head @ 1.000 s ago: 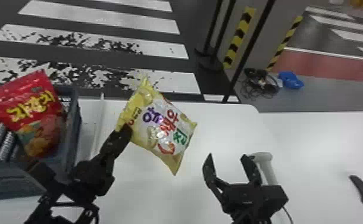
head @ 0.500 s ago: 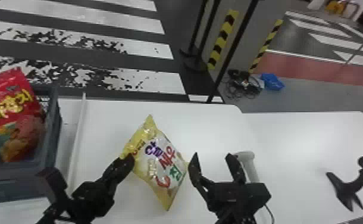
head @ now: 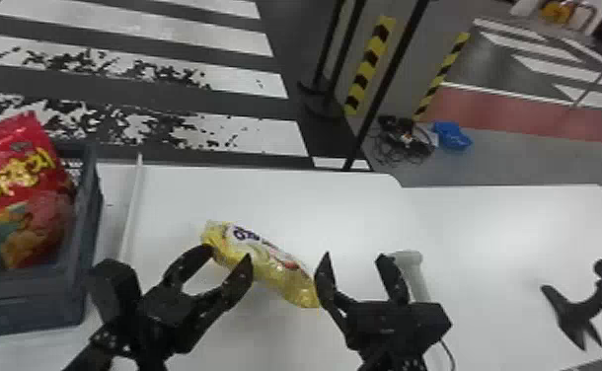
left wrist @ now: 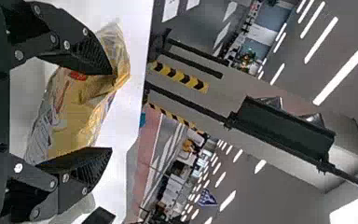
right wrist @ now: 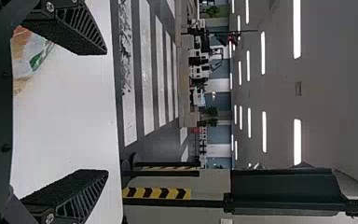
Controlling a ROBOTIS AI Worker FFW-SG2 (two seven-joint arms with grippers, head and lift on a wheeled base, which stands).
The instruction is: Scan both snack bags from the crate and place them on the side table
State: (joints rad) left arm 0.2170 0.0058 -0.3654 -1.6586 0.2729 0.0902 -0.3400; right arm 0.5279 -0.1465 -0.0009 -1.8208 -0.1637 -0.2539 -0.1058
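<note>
Yellow plastic, crinkled and slanting, the yellow bag (head: 278, 271) shows just below the middle of the head view, over the white counter (head: 344, 212); whether it rests flat there I cannot tell. One end is by the spread fingers of the left pincer (head: 229, 254), lower left of centre, and the other is right beside the nearer finger of the right pincer (head: 355, 255), which is spread too, with nothing between its fingers. In the left wrist view the yellow bag shows in the gap between the fingers; contact is hard to judge. The red bag (head: 16, 172) leans in the dark crate (head: 33, 308) at the left edge of the head view. A pale tube (head: 417, 278) is near the right pincer, and a black bird-like thing (head: 581, 308) is at the lower right.
</note>
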